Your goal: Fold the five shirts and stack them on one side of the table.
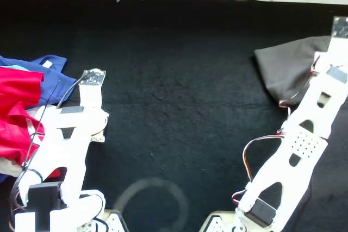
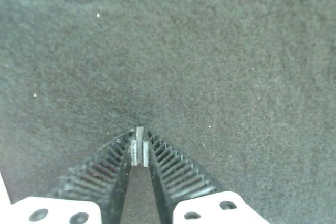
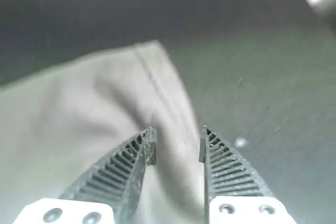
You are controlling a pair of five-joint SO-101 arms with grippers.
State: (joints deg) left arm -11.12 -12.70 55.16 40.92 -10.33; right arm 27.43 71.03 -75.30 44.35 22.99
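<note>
While left gripper (image 2: 139, 149) is resting pressed together | right gripper (image 3: 177, 145) is hanging spread over grey shirt (image 1: 283, 66), upper right of frame

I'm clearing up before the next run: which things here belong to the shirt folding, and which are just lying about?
Belong to the job: red shirt, blue shirt, grey shirt, left pincer (shut), right pincer (open, over the grey shirt).
Just there: black table cover, faint ring mark on it.
</note>
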